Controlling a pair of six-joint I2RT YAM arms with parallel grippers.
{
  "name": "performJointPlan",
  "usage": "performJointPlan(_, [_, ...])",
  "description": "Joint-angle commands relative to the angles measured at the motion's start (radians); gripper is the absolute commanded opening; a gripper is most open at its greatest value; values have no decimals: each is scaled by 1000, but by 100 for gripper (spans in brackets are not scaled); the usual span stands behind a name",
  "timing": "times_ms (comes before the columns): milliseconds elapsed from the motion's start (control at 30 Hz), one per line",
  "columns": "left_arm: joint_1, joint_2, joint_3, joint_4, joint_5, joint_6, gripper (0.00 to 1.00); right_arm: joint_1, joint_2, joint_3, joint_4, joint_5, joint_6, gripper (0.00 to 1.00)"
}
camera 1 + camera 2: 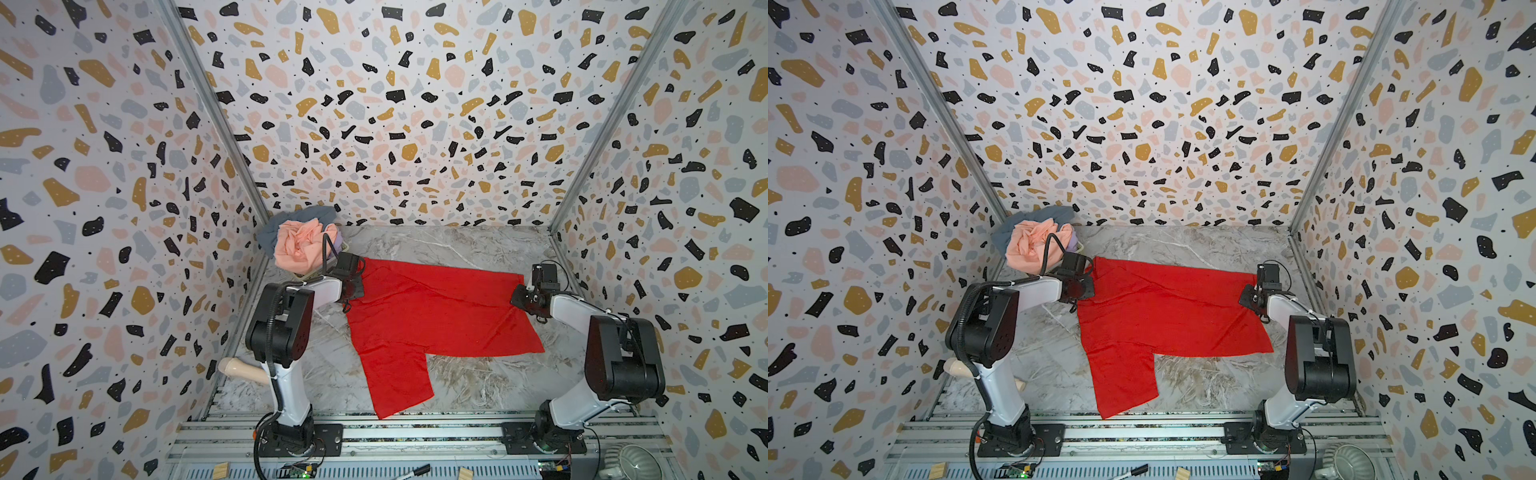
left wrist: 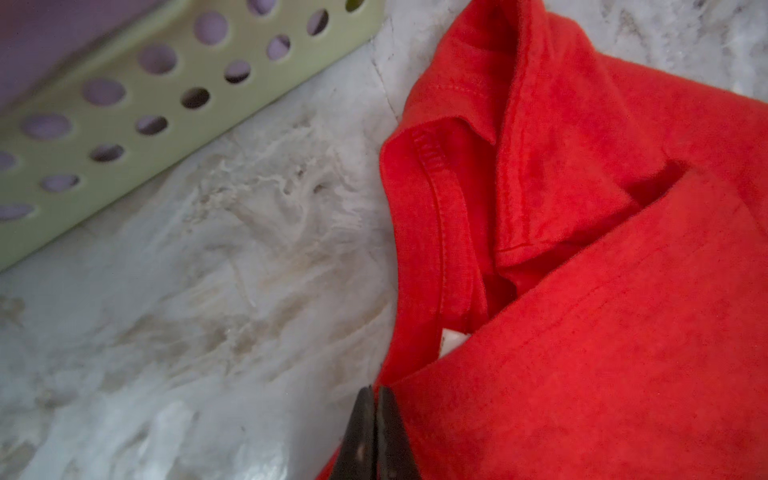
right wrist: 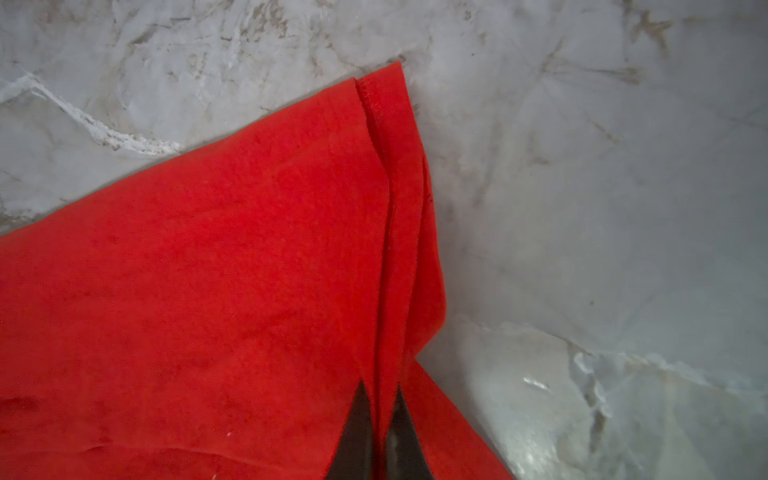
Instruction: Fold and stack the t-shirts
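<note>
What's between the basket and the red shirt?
Bare table only: in the left wrist view the basket and red shirt lie apart, nothing between.

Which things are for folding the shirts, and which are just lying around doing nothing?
For the job:
red t-shirt, spread out
peach-pink shirt and grey-blue shirt, heaped in the basket
left hand and right hand, each pinching the red t-shirt

Just lying about:
black marker
wooden blocks
tan handle
</note>
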State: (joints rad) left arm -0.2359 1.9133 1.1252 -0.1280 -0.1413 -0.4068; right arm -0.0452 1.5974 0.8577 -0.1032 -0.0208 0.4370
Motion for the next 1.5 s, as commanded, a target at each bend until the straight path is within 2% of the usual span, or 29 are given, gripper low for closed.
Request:
performJointPlan(0, [6, -27, 21, -16, -12, 12, 0, 4, -25, 30, -6, 19, -13, 10])
performJointPlan(233, [6, -68, 22, -34, -23, 26, 0, 4, -8, 37, -6, 18, -22, 20])
performJointPlan(400, [6, -66, 22, -32, -14, 25, 0, 6, 9, 46, -9, 15, -31, 22])
performJointPlan(733, [7, -69, 22, -30, -3, 28, 0, 8, 10, 44, -6, 21, -32, 5])
performJointPlan(900, [7, -116, 25, -31, 8, 32, 0, 8, -18, 47, 13, 21, -29, 2])
performJointPlan(1200, [7, -228, 50, -13, 126, 23, 0, 3, -67, 107, 54, -7, -19, 0])
performJointPlan(1333, [6, -228, 140, -9, 169, 32, 0, -12, -60, 178, 88, -24, -6, 0])
performJointPlan(1467, [7, -162, 308, -7, 212, 60, 0, -38, -5, 275, 149, -74, 21, 0])
